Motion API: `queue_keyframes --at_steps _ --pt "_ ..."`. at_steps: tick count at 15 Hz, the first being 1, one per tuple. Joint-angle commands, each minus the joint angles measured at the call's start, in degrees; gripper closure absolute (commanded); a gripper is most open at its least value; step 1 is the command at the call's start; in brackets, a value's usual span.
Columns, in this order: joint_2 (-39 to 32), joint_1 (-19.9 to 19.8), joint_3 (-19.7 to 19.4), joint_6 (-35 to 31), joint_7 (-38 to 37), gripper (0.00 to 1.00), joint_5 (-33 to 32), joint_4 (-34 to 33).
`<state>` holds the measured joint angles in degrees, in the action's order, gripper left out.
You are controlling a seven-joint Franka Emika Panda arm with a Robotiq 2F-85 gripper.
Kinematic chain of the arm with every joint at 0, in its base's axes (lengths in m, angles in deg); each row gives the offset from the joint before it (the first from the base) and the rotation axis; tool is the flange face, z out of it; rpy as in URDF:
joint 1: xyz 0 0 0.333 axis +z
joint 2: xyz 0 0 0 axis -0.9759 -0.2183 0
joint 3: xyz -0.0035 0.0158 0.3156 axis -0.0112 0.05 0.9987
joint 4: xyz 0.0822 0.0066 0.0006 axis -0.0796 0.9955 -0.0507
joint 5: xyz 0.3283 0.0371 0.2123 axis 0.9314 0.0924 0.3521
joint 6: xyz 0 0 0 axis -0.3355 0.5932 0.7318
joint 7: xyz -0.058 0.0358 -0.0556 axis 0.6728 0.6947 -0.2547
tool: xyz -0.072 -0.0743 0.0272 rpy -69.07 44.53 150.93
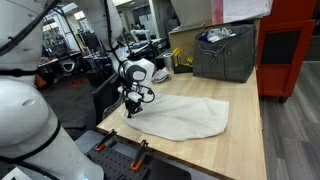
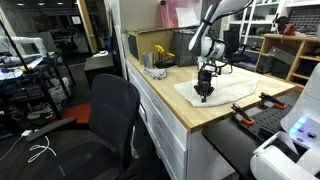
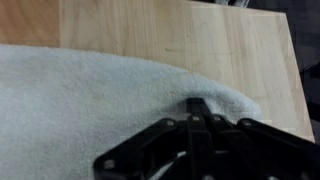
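A white cloth (image 1: 185,115) (image 2: 235,92) lies spread on the pale wooden table (image 1: 240,140) (image 2: 190,115). My gripper (image 1: 131,110) (image 2: 203,96) points down at the cloth's corner, close to the table edge. In the wrist view the black fingers (image 3: 197,104) are pressed together, their tips sunk into the cloth (image 3: 80,100). A small fold bulges around the tips. The gripper is shut on the cloth's edge. Bare wood (image 3: 180,30) shows beyond the cloth.
A grey bin (image 1: 225,52) full of items stands at the table's far end, beside a red cabinet (image 1: 285,60). A black office chair (image 2: 105,120) sits next to the table. Small objects with yellow flowers (image 2: 158,55) stand on the table. Clamps (image 1: 120,155) grip the near edge.
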<state>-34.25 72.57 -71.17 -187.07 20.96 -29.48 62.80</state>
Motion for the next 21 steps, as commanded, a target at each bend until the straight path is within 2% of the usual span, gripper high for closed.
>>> queue_keyframes --at_steps 1,4,9,15,21 --pt "0.98 -0.67 0.60 2.34 3.41 1.00 -0.18 2.41" --pt "4.91 -1.38 0.75 1.58 4.11 1.00 1.39 3.96" --pt "16.58 -2.15 -0.65 2.88 2.82 1.00 3.85 6.23" --pt "23.79 -1.06 -7.15 3.03 1.52 1.00 -3.96 2.78" --pt "27.31 -1.28 -12.61 1.26 -1.93 1.00 -12.40 -1.85"
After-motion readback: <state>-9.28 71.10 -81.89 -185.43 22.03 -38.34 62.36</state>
